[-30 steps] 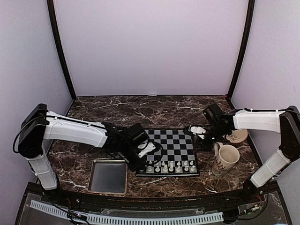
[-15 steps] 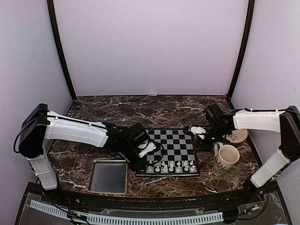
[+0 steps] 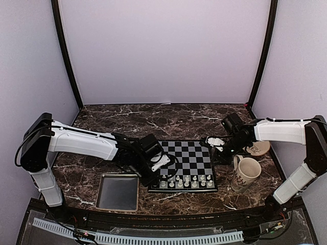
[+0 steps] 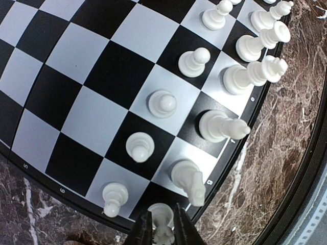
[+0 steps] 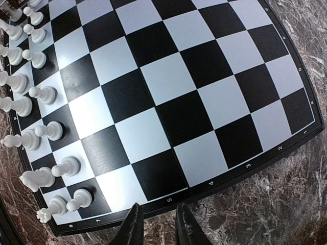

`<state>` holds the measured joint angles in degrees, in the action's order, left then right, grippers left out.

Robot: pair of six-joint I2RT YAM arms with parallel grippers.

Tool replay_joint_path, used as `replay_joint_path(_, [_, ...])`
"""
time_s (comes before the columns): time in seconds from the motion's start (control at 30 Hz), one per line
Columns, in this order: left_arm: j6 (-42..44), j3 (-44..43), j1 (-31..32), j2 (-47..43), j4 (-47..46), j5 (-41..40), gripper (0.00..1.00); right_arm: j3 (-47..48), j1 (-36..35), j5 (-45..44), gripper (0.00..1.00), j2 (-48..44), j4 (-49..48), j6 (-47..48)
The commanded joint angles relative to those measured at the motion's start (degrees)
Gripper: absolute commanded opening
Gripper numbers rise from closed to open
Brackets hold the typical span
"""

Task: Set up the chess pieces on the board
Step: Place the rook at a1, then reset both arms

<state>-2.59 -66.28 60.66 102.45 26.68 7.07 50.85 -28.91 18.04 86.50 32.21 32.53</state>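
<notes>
Setting a back-rank piece on the corner square looks like the step in hand. At the bottom edge of the left wrist view, the left end effector (image 4: 162, 234) has a white piece (image 4: 161, 214) upright between its fingers (image 4: 145, 232), over the last corner of the board (image 4: 102, 76). The fingers flank it closely, but I cannot tell whether they pinch it or stand just clear. Coming at it from above probably keeps them off the neighbour (image 4: 189, 178) just beside it.

The other chess pieces (image 3: 186, 181) stand in two rows along the board's lower edge in the top view, so that side looks nearly filled. The upper rows are bare.

The right end effector (image 5: 156, 224) hangs low over the counter (image 3: 153, 120) at the board's right edge. It is slightly parted, empty, and likely parked clear of the left arm's work.
</notes>
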Motion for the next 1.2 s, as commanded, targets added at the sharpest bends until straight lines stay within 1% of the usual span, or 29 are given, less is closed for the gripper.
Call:
replay_joint_path(0.0, [0.04, -0.96, 0.41, -1.20, 1.09, 0.32, 0.18, -0.44, 0.43, -0.25, 0.24, -1.51, -0.92, 0.11])
replay_joint_path(0.1, [0.04, -0.96, 0.42, -1.20, 1.01, 0.40, 0.18, -0.43, 0.47, -0.28, 0.24, -1.51, -0.88, 0.15])
replay_joint_path(0.27, [0.04, -1.13, 0.42, -1.41, 0.94, 0.31, 0.26, -0.47, 0.47, -0.33, 0.23, -1.64, -0.83, 0.09])
replay_joint_path(0.37, [-0.04, -1.11, 0.42, -1.95, 1.20, -0.14, 0.30, -0.58, 0.44, -0.29, 0.24, -1.68, -0.83, 0.11])
replay_joint_path(0.53, [-0.44, -1.98, 0.51, -4.16, 3.47, -0.54, 0.30, -0.49, 0.52, -0.07, 0.24, -1.60, -0.79, 0.08])
replay_joint_path(0.7, [-0.45, -4.47, 0.51, -8.97, 7.93, -1.17, 0.30, 0.47, 1.05, 0.77, 0.23, -2.34, 0.06, -0.06])
replay_joint_path(0.8, [0.55, -5.78, 0.46, -11.74, 8.75, -3.86, 0.30, 3.04, 2.43, 2.88, 0.23, -3.71, 2.36, 0.11])
replay_joint_path(0.93, [2.08, -8.65, -0.17, -13.04, 9.31, -11.36, 0.31, 8.65, 4.14, 4.31, 0.23, -6.20, 7.05, 0.92])
replay_joint_path(1.07, [3.63, -13.78, -3.20, -12.28, 9.35, -17.81, 0.33, 14.56, 6.35, 4.47, 0.23, -9.54, 9.79, -0.13])
replay_joint_path(1.17, [3.99, -16.55, -6.16, -12.35, 7.43, -18.91, 0.37, 18.90, 8.64, 4.94, 0.24, -12.53, 10.39, -2.54])
